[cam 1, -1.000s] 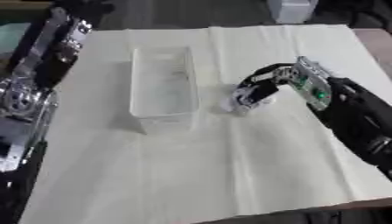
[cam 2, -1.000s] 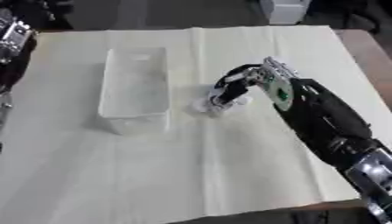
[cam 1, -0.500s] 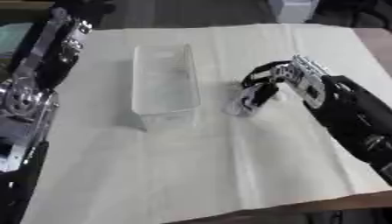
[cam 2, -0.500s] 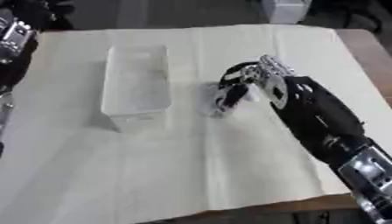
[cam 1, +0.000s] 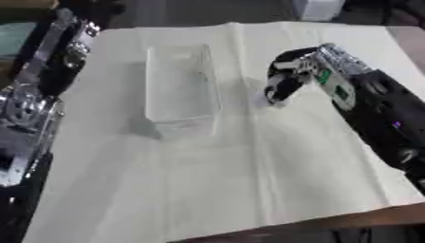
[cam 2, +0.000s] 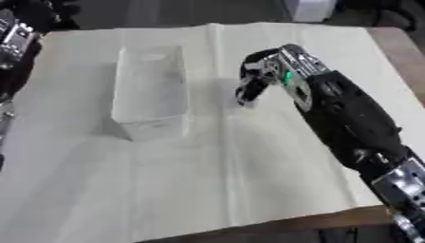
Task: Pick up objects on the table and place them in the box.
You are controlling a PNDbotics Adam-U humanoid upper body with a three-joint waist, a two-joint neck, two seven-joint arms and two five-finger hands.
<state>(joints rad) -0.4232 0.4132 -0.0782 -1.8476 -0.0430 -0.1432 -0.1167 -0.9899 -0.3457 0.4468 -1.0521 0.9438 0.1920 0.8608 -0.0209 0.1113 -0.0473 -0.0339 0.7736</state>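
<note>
Right hand (cam 1: 292,78) has lifted off the cloth since 1 s ago, fingers curled down round a small pale object (cam 1: 267,100), only partly visible. Clear box (cam 1: 179,88) sits just to its left, long axis running away from robot; left arm idle at far left.

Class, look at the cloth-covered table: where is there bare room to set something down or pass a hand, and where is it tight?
Bare cloth lies along the cream tablecloth's near edge, below the clear rectangular plastic box. Another strip runs between the box and the left arm. It is bare but tighter between the box and the black right hand, whose curled fingers hang close to the box.
</note>
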